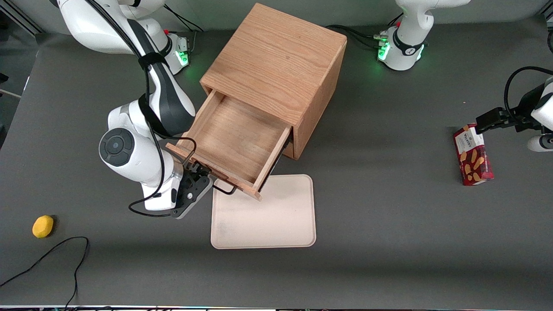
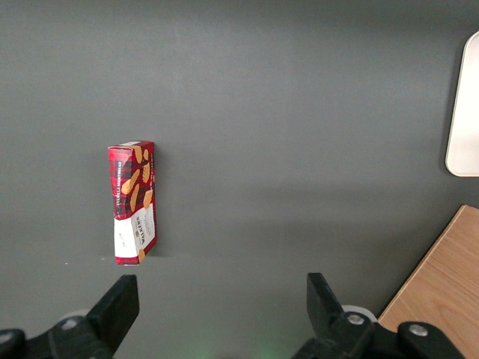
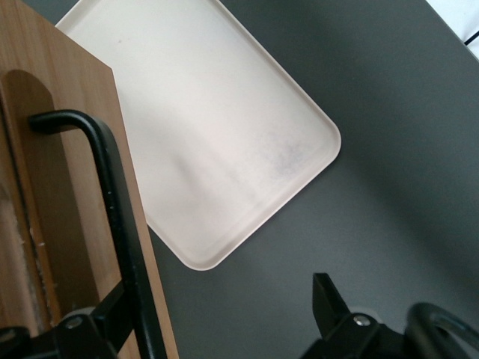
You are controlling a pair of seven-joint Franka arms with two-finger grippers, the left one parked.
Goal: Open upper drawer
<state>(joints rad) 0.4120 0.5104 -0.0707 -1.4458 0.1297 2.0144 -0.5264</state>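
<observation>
A: How does the working arm stand?

B: It bends down beside the cabinet (image 1: 276,77), at the working arm's end of the drawer front. The gripper (image 1: 196,183) sits high over the table, just at the black wire handle (image 1: 216,183) of the upper drawer (image 1: 235,140).

A: Are the fingers closed on it?

B: In the right wrist view they are spread. One finger (image 3: 97,325) is touching or almost touching the handle (image 3: 112,217); the other finger (image 3: 333,310) stands apart over the dark table (image 3: 404,149). So the gripper holds nothing.

A: And the drawer?

B: It is pulled far out of the cabinet, toward the front camera, and the inside looks bare wood.

A: What lies around?

B: A pale tray (image 1: 263,216) lies flat on the table; the drawer's front corner hangs over the tray's edge. A yellow lemon-like thing (image 1: 42,226) lies near the working arm's end, with a black cable (image 1: 65,255) beside it. A red biscuit box (image 1: 473,155) lies toward the parked arm's end.
</observation>
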